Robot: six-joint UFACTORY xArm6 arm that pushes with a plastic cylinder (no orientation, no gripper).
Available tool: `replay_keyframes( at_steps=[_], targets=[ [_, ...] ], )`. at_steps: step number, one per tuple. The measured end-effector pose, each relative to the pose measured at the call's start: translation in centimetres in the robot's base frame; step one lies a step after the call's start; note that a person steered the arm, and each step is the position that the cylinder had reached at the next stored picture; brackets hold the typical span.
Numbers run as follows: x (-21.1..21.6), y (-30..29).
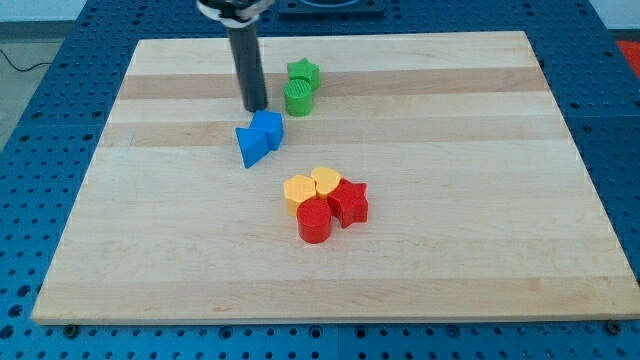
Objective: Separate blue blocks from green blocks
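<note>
The blue triangular block point(250, 147) and the blue cube-like block point(269, 128) are sitting touching each other, near the green star point(303, 73) and green cylinder point(298, 98) toward the view's top. My tip point(255, 108) is moving near the two pairs, just above the blues; there is no hand, only the bare rod. I judge that pushing the blues toward the view's bottom-left is working best, keeping clear of the yellow and red cluster point(326, 203) lying mid-tabletop point(500, 250)

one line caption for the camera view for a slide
My tip moves near blue blocks and green blocks; red and yellow cluster below.
</note>
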State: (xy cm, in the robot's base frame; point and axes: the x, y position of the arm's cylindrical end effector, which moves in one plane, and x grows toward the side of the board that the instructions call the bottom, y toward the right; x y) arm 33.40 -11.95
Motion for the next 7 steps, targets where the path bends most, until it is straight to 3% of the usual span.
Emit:
replay_keyframes(
  at_steps=[2, 6, 7],
  targets=[
    [4.5, -5.2],
    [5.7, 5.6],
    [5.7, 3.6]
  ],
)
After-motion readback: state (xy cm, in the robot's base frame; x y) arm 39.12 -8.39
